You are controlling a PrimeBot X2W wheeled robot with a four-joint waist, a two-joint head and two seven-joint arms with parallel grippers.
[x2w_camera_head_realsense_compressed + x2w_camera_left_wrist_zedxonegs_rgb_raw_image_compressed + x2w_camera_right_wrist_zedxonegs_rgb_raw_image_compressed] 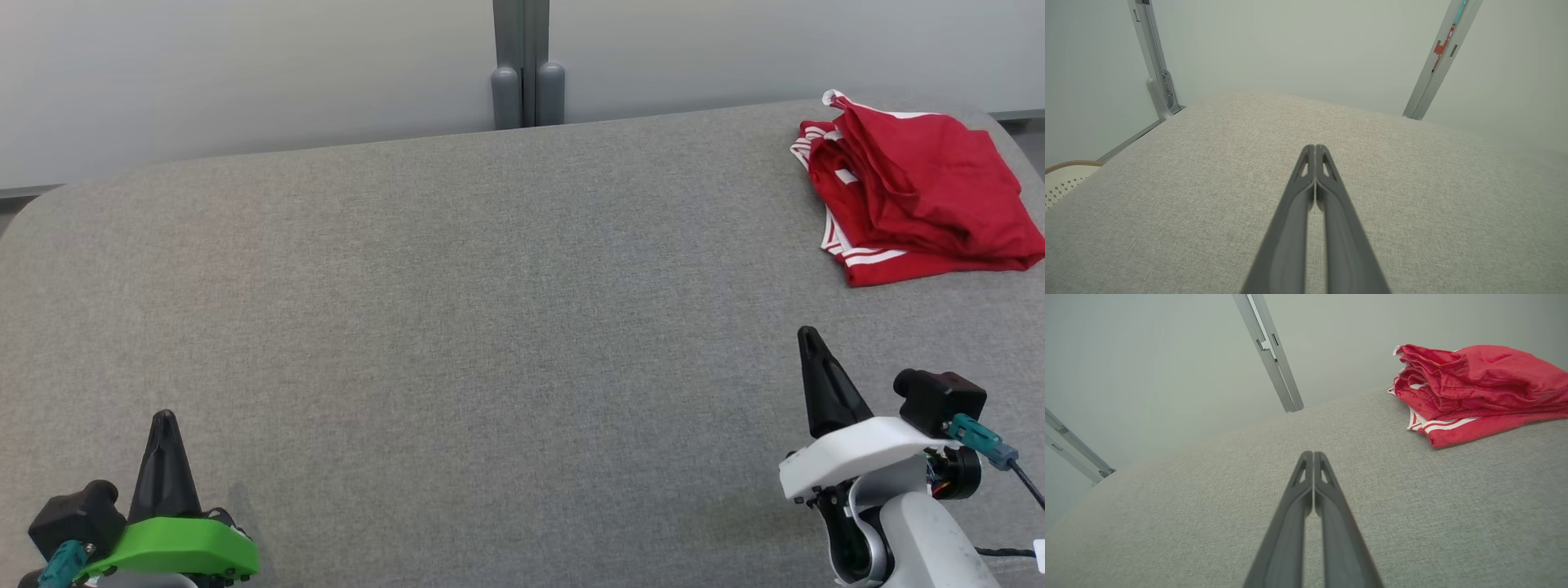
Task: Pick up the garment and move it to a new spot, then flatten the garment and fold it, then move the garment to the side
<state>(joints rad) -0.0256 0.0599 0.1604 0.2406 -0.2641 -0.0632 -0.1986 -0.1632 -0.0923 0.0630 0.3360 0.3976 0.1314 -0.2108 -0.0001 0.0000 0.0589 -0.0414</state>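
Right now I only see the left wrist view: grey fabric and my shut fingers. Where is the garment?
Observer: The red garment lies in a folded heap at the far right corner of the grey surface.
Operator: Is anything holding it?
Observer: No. The right gripper is shut on nothing, nearer the robot and apart from the garment.
Operator: Any markings?
Observer: White stripes run along its hem.
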